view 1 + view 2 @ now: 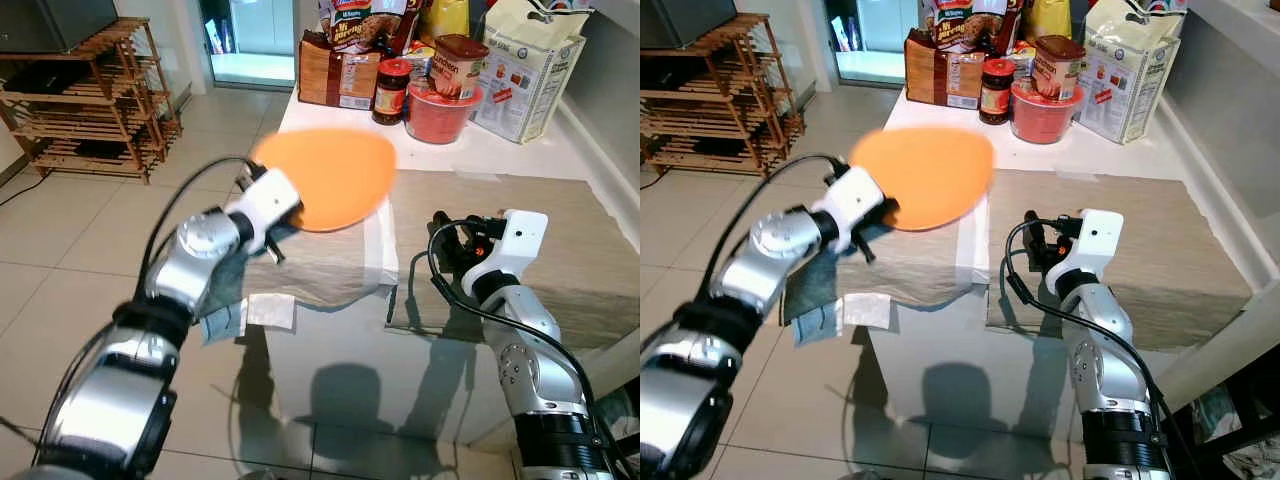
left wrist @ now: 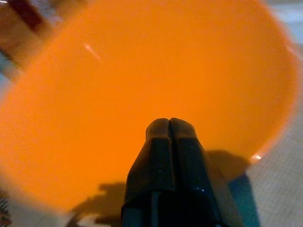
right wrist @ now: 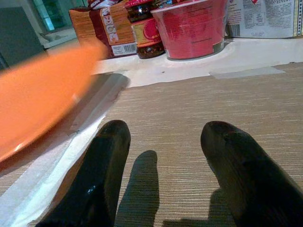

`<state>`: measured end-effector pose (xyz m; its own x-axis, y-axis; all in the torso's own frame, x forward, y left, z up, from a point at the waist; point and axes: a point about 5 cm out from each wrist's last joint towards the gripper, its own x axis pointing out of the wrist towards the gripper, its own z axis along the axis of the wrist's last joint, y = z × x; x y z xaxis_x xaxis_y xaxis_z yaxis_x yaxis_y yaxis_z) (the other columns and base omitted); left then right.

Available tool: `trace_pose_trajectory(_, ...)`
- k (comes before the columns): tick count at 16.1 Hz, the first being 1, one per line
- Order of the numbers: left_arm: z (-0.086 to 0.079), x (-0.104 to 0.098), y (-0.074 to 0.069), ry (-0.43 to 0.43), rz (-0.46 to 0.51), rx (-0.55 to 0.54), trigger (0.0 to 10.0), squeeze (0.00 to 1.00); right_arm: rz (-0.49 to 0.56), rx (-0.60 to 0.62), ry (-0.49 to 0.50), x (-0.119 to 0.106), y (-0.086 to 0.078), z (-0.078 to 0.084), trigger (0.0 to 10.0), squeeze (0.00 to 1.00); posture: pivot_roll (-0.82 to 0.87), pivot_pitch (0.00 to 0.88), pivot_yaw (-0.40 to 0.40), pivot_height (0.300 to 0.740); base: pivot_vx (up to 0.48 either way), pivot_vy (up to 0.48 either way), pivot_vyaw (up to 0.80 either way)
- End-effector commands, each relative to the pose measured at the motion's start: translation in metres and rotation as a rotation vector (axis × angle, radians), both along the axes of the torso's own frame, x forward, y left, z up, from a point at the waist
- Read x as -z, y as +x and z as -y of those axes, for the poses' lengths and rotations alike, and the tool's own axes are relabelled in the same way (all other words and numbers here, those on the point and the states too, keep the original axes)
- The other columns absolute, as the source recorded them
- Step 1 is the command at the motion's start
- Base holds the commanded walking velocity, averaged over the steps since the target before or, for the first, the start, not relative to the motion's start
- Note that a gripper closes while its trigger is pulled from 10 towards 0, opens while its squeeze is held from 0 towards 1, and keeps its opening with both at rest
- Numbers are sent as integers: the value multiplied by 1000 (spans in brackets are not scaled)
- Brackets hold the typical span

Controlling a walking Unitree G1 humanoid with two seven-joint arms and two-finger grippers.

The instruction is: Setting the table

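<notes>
1. Left gripper [image 2: 169, 130] shut but empty, in front of orange plate [image 1: 328, 176] (blurred), above the table's [image 1: 440, 160] 9 o'clock edge.
2. Right gripper [image 3: 163, 156] fingers apart, over the mat [image 1: 540, 240] at 3 o'clock.

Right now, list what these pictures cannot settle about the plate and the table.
- Orange plate: motion-blurred in the eye views, so its edge and tilt are unclear.
- Left gripper: fingers shut on nothing, in front of the plate; the plate's underside is hidden in its wrist view.
- Placemat: partly covered by the right gripper and arm.
- Jar: label too small to read.
</notes>
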<state>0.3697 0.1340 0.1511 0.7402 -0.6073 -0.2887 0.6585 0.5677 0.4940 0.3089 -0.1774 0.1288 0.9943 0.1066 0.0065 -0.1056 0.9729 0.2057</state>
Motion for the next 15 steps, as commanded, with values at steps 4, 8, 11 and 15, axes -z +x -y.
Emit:
trace_pose_trajectory(4, 10, 1, -6, 84, 60, 89, 10000, 0, -43, -15, 12, 7, -1, -5, 10000, 0, 29, 0, -1, 740, 0, 0, 0)
trace_pose_trajectory(8, 9, -14, 1, 72, 92, 77, 10000, 0, -50, -11, 17, 9, -2, -6, 10000, 0, 25, 0, 2, 740, 0, 0, 0)
trace_pose_trajectory(11, 6, -14, 3, 70, 81, 70, 10000, 0, -55, -1, 16, 10, -3, -4, 10000, 0, 22, 0, 3, 740, 0, 0, 0)
trace_pose_trajectory(15, 8, -32, 9, 35, 146, 39, 10000, 0, -60, 3, 13, 12, -5, -3, 10000, 0, 22, 0, 3, 740, 0, 0, 0)
